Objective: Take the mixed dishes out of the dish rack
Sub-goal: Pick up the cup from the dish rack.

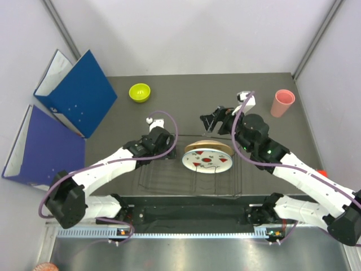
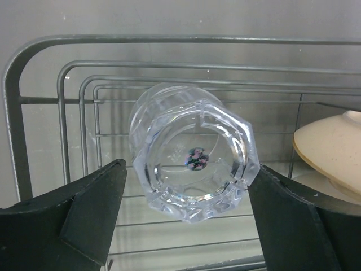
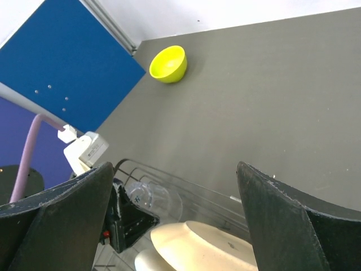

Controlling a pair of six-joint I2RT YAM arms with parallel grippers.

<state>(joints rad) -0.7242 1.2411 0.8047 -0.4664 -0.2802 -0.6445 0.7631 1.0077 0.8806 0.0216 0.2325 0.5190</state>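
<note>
Now the left arm (image 1: 107, 166) reaches forward, end effector (image 2: 187, 167) straddling the tumbler (image 2: 194, 141).

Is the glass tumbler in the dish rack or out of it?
In. The glass tumbler sits among the dish rack wires, base toward the left wrist camera, flanked by the open left end effector.

We count two plates: one tan plate (image 1: 208, 147) and one white plate with red marks (image 1: 207, 162). We see one clear glass (image 2: 194, 158), one lime-green bowl (image 1: 140, 92) and one pink cup (image 1: 282, 103), so five dishes in all. There is one wire rack (image 2: 180, 39). We count two blue binders, a lighter binder (image 1: 79, 93) and a darker binder (image 1: 42, 147), and one small orange-red block (image 1: 322, 172). We count two robot arms, a left arm (image 1: 107, 169) and a right arm (image 1: 304, 176).
</note>
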